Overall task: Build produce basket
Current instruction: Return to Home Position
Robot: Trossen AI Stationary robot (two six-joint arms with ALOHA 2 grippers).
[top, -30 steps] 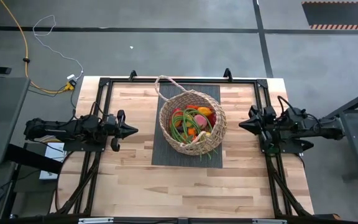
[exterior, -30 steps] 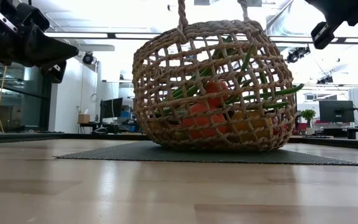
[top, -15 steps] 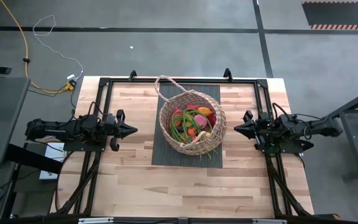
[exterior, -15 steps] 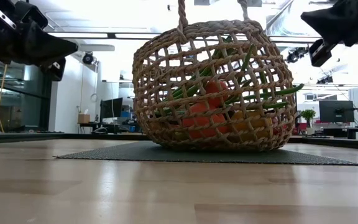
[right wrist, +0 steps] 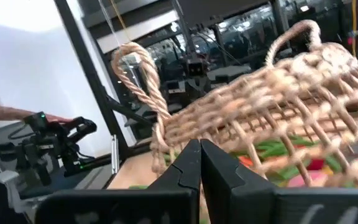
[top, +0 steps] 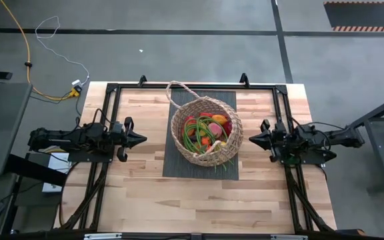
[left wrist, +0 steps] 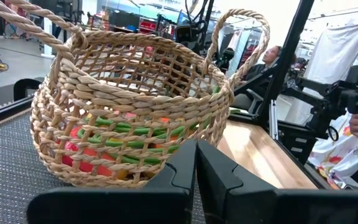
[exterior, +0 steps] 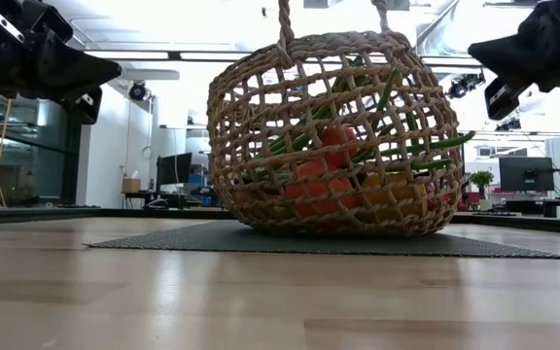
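Broad pale wooden desk (top: 145, 193) under everything, black frame rails (top: 109, 113) along its sides. At its middle, a dark grey mat (top: 171, 167). Upright on that mat, the round woven basket (top: 209, 159), loaded, one loop handle flopped outward over a corner of the mat. To either side, level with the basket and apart from it, two dark arms stretched low over the desk and aimed inward. Pressed together with nothing between its fingers, the left claw (top: 141, 139), tip pointing at the basket's wall. Also pressed together and empty, the right claw (top: 251, 138), near the opposite wall, not touching. Inside the basket, the produce: long green string beans (top: 193, 137) curving across the heap, a few ends poking out through the weave; among them an orange fruit (top: 205, 141), a pink fruit (top: 217, 128), a red piece (top: 191, 123) and a bit of yellow. Seen level through the open weave, the orange and red pieces low at the bottom.
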